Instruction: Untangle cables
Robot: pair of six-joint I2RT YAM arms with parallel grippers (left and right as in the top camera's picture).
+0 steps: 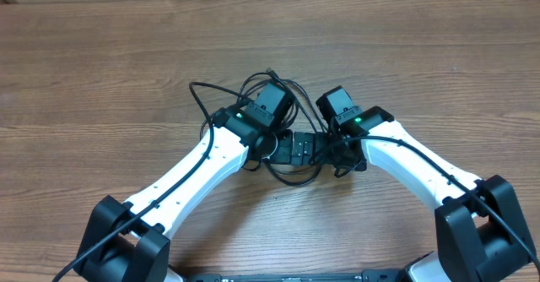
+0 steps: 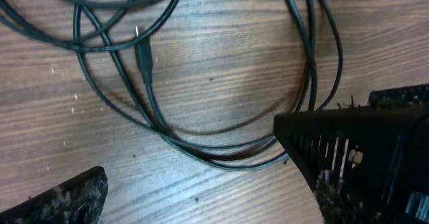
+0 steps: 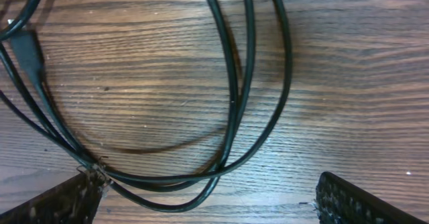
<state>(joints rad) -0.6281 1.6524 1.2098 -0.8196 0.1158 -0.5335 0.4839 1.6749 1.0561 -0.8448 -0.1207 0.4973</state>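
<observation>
The cables [image 1: 253,92] are thin black cords lying in overlapping loops on the wooden table, partly hidden under both wrists. In the left wrist view the cables [image 2: 234,158] curve just ahead of my left gripper [image 2: 214,198], and a plug end [image 2: 143,55] lies further out. That gripper is open over bare wood, one cord passing by its right finger [image 2: 348,163]. In the right wrist view a loop of the cables [image 3: 181,196] lies between the open fingers of my right gripper [image 3: 208,207] and touches the left finger [image 3: 57,204]. Both grippers [image 1: 272,113] [image 1: 337,117] hang close together over the tangle.
The wooden table [image 1: 101,71] runs wide to the left, right and far side of the tangle. Both white arms [image 1: 194,168] [image 1: 422,168] reach in from the near edge, with thick black wires along them.
</observation>
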